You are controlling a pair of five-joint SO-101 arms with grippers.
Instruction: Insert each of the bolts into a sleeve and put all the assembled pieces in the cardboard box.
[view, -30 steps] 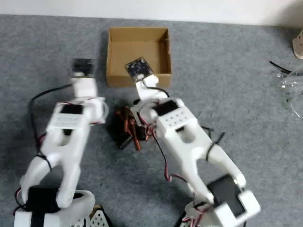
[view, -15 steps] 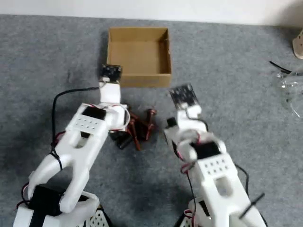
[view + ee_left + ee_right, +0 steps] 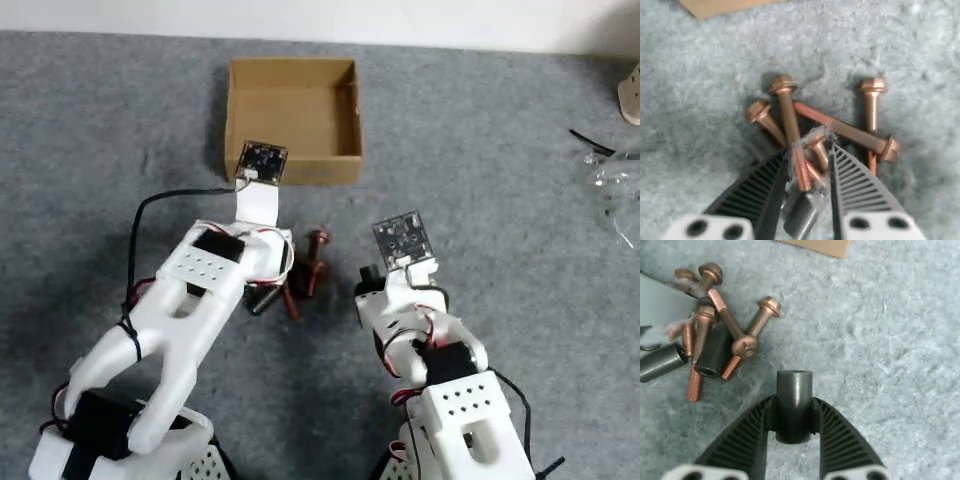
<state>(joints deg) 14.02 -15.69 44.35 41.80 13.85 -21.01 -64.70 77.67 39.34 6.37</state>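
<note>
Several copper bolts (image 3: 785,115) lie heaped on the grey carpet just in front of the cardboard box (image 3: 290,165). My left gripper (image 3: 810,150) is down on the heap and open, its fingers either side of a long bolt's shank and a short bolt, with a dark sleeve (image 3: 802,220) lying underneath. In the high view the left arm (image 3: 215,270) covers part of the heap (image 3: 310,265). My right gripper (image 3: 794,401) is shut on a dark sleeve (image 3: 794,390), held over bare carpet to the right of the heap. Two more sleeves (image 3: 715,352) lie among the bolts (image 3: 742,337).
The box stands open at the back of the table. A clear plastic object (image 3: 612,185) and a black cable (image 3: 590,145) lie at the far right edge. Bare carpet stretches right of the right arm (image 3: 415,320).
The left arm swung right from beside the box onto the bolt heap. The right arm drew back from the heap toward the right and nearer, with the sleeve in its gripper.
</note>
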